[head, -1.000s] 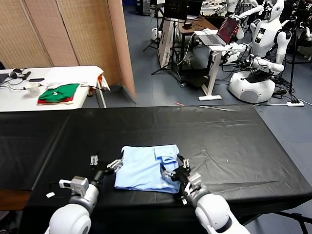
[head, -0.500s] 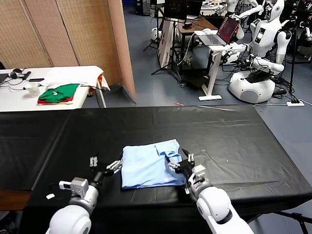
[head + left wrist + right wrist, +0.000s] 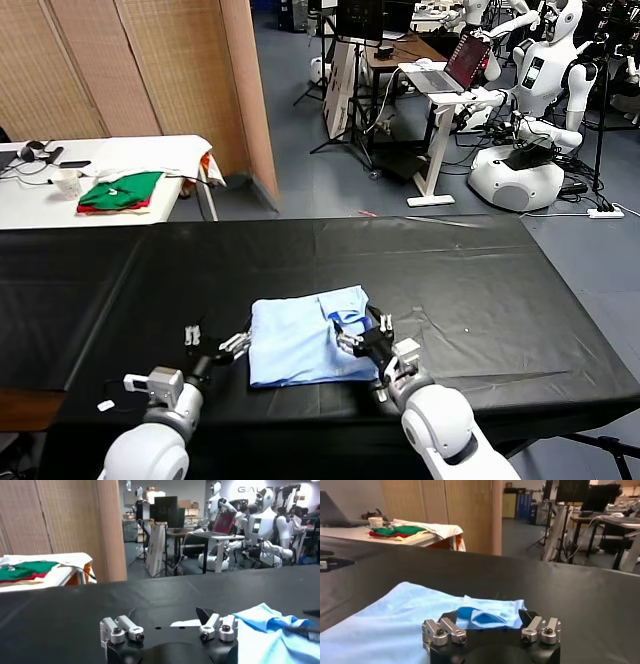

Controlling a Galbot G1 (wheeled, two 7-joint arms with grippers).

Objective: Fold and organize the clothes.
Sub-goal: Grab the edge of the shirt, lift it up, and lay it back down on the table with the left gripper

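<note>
The T-shirt lies folded into a pale blue rectangle on the black table, toward the near edge and about midway across. Its right side is bunched, with a small fold standing up beside my right gripper. That claw sits low at the shirt's right edge, fingers spread wide, the cloth lying between and under them but not pinched. My left gripper rests just left of the shirt, also spread wide, holding nothing. Far left, on a white table, lies a green and red folded pile.
</note>
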